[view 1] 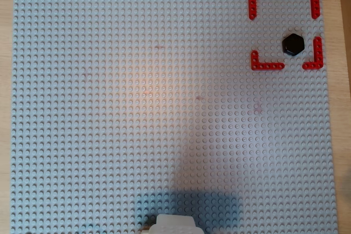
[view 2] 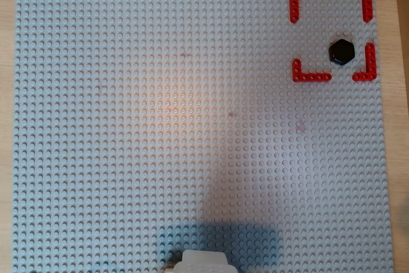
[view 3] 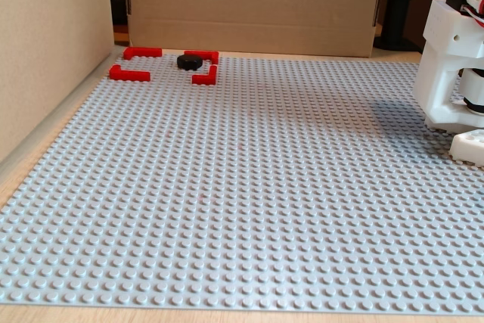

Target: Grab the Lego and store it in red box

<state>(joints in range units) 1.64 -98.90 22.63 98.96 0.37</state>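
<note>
The Lego (view 1: 293, 44) (view 2: 341, 52) is a small glossy black hexagonal piece. It lies flat inside the red box (view 1: 255, 1) (view 2: 298, 1), close to the lower right corner piece in both overhead views. In the fixed view the Lego (view 3: 189, 60) sits between the far red corner pieces of the red box (view 3: 128, 75) at the back left. The box is four thin red L-shaped pieces with gaps between them. Mostly white parts of the arm (view 1: 173, 225) (view 3: 454, 66) show, at the bottom edge of the overhead views and at the right of the fixed view. No gripper fingers are visible.
A large grey studded baseplate (view 1: 137, 108) (view 3: 249, 187) covers the table. Cardboard walls (view 3: 257, 1) stand behind it and along its left side in the fixed view. The arm casts a shadow (view 1: 203, 179) on the plate near its base.
</note>
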